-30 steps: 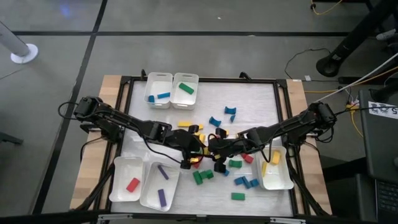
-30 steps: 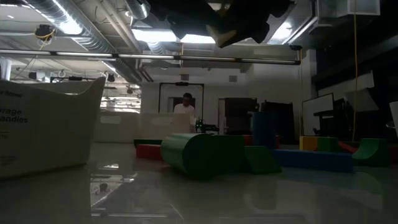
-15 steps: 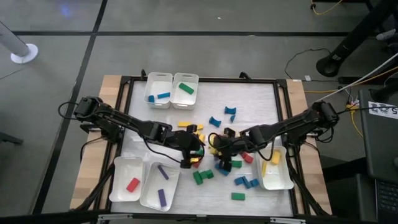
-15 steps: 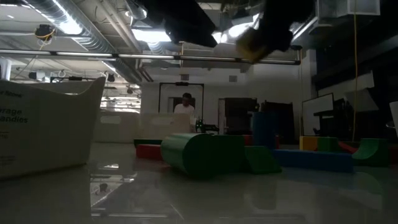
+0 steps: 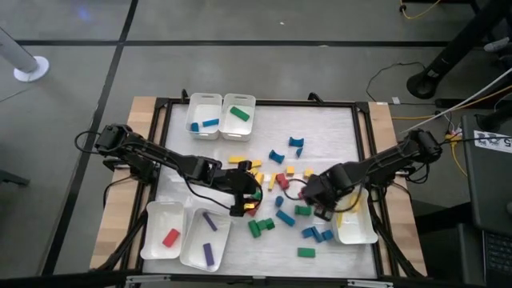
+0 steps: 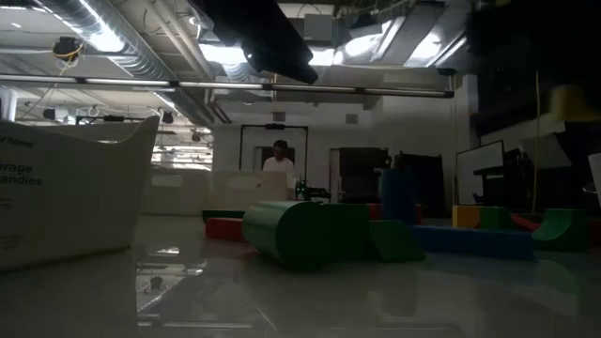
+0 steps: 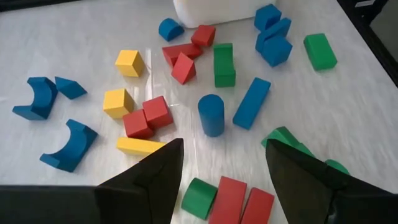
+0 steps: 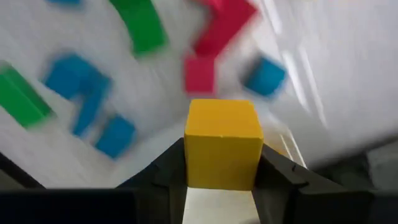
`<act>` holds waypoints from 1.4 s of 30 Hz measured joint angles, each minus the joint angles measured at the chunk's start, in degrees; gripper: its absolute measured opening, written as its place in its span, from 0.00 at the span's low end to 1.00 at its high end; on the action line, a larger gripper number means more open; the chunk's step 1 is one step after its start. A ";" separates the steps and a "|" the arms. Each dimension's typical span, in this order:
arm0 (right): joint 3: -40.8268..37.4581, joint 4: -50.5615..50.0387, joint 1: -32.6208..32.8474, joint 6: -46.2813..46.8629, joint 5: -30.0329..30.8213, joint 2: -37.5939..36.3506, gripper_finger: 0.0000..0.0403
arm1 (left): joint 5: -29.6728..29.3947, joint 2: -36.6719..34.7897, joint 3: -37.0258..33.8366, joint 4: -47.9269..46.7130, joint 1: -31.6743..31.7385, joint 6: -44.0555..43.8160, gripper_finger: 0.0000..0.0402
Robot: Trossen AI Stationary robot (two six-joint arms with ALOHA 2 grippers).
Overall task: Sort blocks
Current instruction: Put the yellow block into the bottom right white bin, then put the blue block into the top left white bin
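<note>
My right gripper (image 5: 326, 210) has swung away from the middle of the table toward the white tray (image 5: 358, 232) at the right edge since a second ago, carrying a yellow cube (image 8: 222, 143). My left gripper (image 7: 221, 171) has opened over the same pile it hovered above before.

The table (image 5: 328, 128) is a pale, faintly streaked white sheet in a black frame on light wood, standing on a grey floor with dark seams. In the low view the sheet is glossy, and beyond it I see ceiling pipes, strip lights and a person (image 6: 279, 160) standing far back by a doorway.

I count five smooth white rectangular trays: two at the far edge, one with a blue bar (image 5: 210, 124) and one with a green block (image 5: 238, 114); two at the near left, one with a red block (image 5: 170, 237) and one with two purple bars (image 5: 210, 256); and the right one, with yellow pieces.

The blocks are matt, solid-coloured and lie loose mid-table. Through my left wrist camera I pick out two blue arches (image 7: 67, 145), a blue cylinder (image 7: 211, 114), two yellow cubes (image 7: 129, 63) and two touching red cubes (image 7: 145, 116).

The left fingers stand wide apart and hold nothing. The right fingers are clamped on the yellow cube's two sides, just beside the right tray.
</note>
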 joint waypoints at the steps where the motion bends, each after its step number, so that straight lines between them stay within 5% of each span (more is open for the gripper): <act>1: 0.00 -1.41 0.95 0.97 -0.28 -0.13 0.35 | 0.00 0.00 0.00 0.00 0.00 0.00 0.54; 6: -0.33 -9.00 6.95 3.87 -0.65 -0.28 0.35 | 0.00 0.00 0.00 -0.39 0.02 0.00 0.54; 15: -2.87 -7.30 14.86 6.14 -0.15 -0.18 0.35 | -0.02 0.02 0.00 -4.64 -0.02 -0.21 0.54; 20: -3.10 -7.55 14.91 9.88 -0.08 -0.16 0.38 | 0.00 -0.09 0.00 -5.80 -0.04 -0.24 0.54; 31: -3.10 -7.57 14.89 10.47 0.83 -0.16 0.65 | 0.00 -3.11 0.00 -7.60 0.38 -1.51 0.54; 42: -1.14 -9.81 13.88 10.28 -3.70 -0.11 0.59 | -0.24 -12.44 0.00 -23.16 3.88 -6.97 0.54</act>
